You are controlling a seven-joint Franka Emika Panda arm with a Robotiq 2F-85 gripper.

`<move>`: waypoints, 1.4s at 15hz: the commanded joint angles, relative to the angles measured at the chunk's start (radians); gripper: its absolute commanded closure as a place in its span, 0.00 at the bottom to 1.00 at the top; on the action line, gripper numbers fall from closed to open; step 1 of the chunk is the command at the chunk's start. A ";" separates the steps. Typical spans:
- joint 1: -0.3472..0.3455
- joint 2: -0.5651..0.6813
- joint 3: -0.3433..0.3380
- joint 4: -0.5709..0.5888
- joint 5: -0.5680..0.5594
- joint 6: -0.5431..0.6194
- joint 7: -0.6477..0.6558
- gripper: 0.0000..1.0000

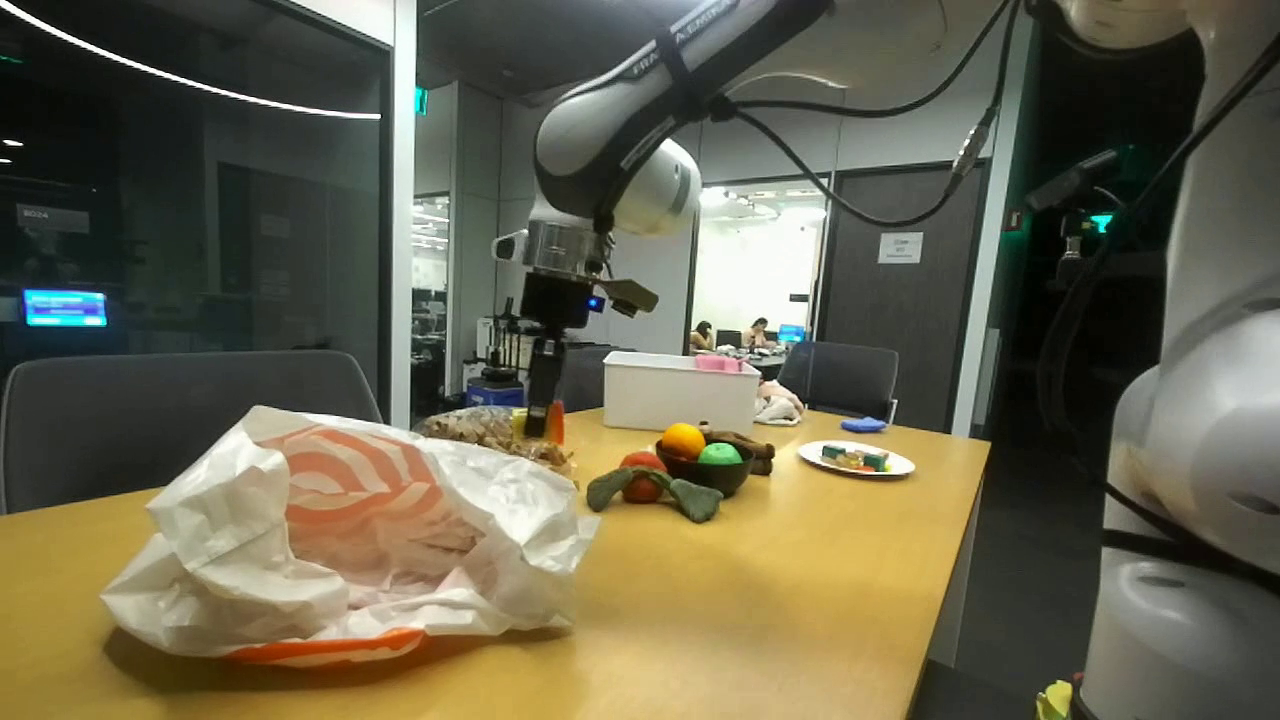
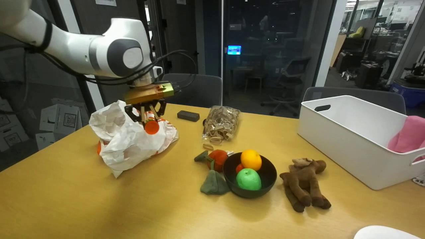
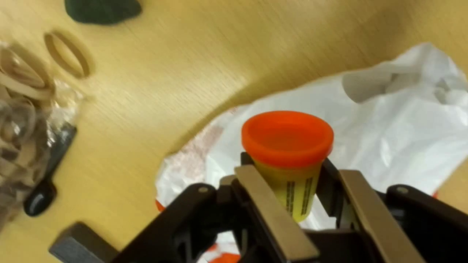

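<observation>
tabletop [image 1: 760, 580] well lit | glass wall [image 1: 300, 250] dark | wrist view slightly blurred

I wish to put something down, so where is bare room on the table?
Bare table shows between the white bag and red toy, and between the clear packet of loops and white bin. Crowded: around the black bowl, between red toy and brown plush; near the white bag, where the gripper holds an orange-lidded tub.

Arm [image 1: 630, 95] reads "FRA… EMIKA", mid ltrs hidden
</observation>
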 commanded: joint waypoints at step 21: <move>0.063 0.343 0.051 0.213 0.153 0.103 -0.366 0.82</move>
